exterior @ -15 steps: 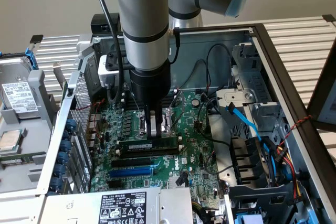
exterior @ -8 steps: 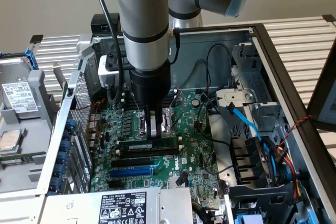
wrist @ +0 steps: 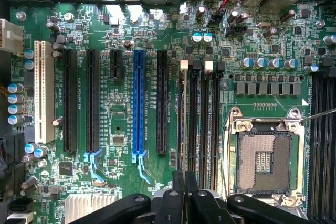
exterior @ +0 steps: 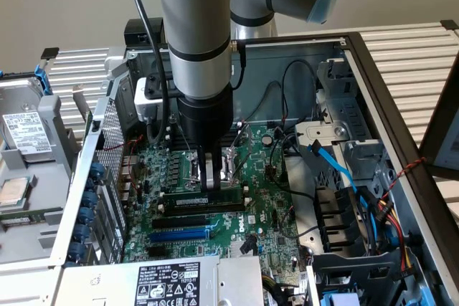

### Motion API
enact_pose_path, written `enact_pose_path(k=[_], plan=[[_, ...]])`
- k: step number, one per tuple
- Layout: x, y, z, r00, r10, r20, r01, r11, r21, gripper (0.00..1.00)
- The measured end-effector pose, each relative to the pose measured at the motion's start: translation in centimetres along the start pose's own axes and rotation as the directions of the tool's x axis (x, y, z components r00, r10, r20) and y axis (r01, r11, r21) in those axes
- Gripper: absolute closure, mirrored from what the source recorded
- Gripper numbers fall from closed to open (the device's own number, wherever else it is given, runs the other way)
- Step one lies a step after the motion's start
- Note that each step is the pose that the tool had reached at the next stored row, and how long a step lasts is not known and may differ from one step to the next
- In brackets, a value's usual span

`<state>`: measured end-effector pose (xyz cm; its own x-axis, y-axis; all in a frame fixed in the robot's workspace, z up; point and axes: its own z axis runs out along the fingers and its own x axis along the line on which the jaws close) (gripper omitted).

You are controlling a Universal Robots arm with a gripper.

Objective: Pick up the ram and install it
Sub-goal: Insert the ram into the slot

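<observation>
My arm (exterior: 193,41) hangs plumb inside the case (exterior: 373,84). Its gripper (exterior: 213,180) is pinched narrow on the ram (exterior: 183,197), which is held on edge along the black slots (wrist: 202,119) beside the socket (wrist: 262,161). Case walls flank the board; above is open.

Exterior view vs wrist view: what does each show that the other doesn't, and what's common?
Exterior view adds: the grey robot arm, the grey metal computer case, a light blue flat cable. Wrist view adds: a long white slot, a finned silver heatsink. Shared: the green motherboard, its long blue slot, and the gripper closed on the thin green ram stick.
</observation>
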<state>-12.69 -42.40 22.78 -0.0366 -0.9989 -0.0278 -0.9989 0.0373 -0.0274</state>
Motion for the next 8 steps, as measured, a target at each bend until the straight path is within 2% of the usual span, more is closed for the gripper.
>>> enact_pose_path(k=[8], plan=[[0.0, 0.0, 0.0, 1.0, 0.0, 0.0001, 0.0, 1.0, 0.0, 0.87]])
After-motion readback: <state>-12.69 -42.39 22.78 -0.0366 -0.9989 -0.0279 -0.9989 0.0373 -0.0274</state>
